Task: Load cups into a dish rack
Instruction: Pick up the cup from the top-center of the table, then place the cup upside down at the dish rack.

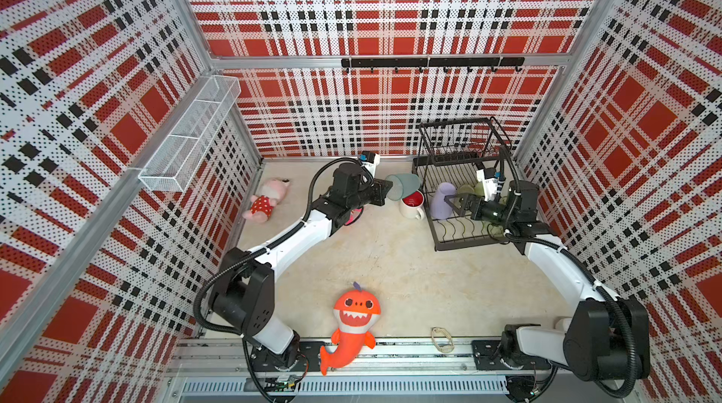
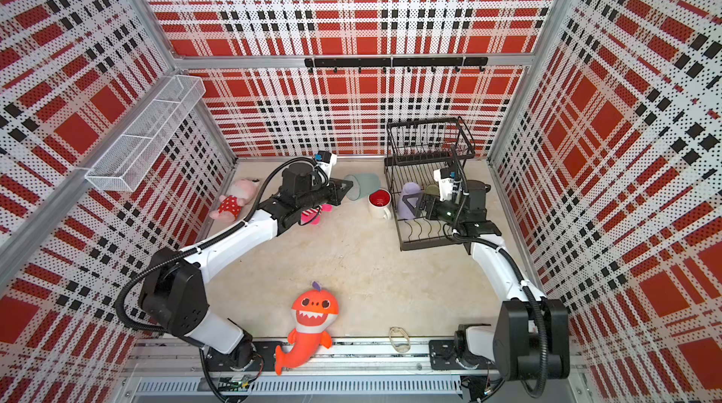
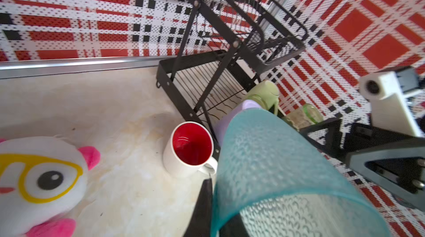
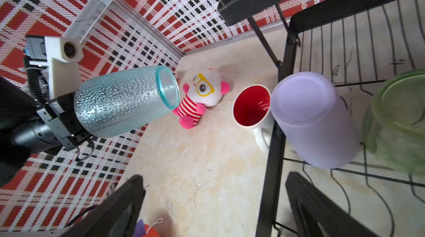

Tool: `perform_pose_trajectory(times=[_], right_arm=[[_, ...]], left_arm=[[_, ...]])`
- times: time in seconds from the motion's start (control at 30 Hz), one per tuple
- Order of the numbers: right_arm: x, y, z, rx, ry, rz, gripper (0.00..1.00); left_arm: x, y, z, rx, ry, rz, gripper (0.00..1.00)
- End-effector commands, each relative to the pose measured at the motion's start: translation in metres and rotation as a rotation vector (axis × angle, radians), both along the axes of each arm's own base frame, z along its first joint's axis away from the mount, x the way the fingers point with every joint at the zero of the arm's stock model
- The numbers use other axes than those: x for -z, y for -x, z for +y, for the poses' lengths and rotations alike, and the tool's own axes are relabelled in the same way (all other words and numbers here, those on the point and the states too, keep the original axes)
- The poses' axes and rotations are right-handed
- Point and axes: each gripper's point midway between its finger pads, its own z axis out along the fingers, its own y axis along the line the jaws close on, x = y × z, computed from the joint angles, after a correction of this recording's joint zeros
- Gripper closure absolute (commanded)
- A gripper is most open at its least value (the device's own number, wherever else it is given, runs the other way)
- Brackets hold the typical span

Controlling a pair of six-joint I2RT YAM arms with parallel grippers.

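Teal cup (image 3: 276, 166) pinched in left hand (image 1: 387, 189) | right hand (image 1: 454, 204) spread near lavender cup (image 4: 315, 118) | glasses plush (image 4: 204, 91) face: wrist views only

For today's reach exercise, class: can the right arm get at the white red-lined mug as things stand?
Probably not directly: the lavender cup and the dish rack side rail stand between the open right gripper and the white mug.
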Motion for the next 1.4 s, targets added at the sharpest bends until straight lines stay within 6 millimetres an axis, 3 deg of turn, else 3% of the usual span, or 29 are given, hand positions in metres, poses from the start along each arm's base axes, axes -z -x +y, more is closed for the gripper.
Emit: perform_pose_trajectory(times=[0.0, 0.33, 0.57, 0.8, 1.03, 1.37], right_arm=[[-0.025, 0.005, 0.009, -0.069, -0.068, -0.05, 0.0], [-0.051, 0.019, 0.024, -0.175, -0.244, -0.063, 0.0], [-0.062, 0.025, 0.033, -0.24, -0.309, -0.057, 0.0], [-0.078, 0.037, 0.049, -0.336, -0.384, -0.083, 0.03], [-0.078, 0.039, 0.065, -0.378, -0.391, -0.072, 0.08], [-0.083, 0.041, 0.068, -0.405, -0.42, -0.086, 0.17]], left_arm=[[-0.042, 0.015, -0.012, 0.088, 0.132, -0.091, 0.99], [-0.036, 0.038, -0.043, 0.217, 0.209, -0.05, 0.99], [-0.045, 0.058, -0.062, 0.277, 0.242, -0.073, 0.99], [-0.048, 0.058, -0.068, 0.284, 0.261, -0.086, 0.99], [-0.047, 0.061, -0.078, 0.3, 0.267, -0.088, 0.98], [-0.045, 0.064, -0.081, 0.315, 0.276, -0.088, 0.98]])
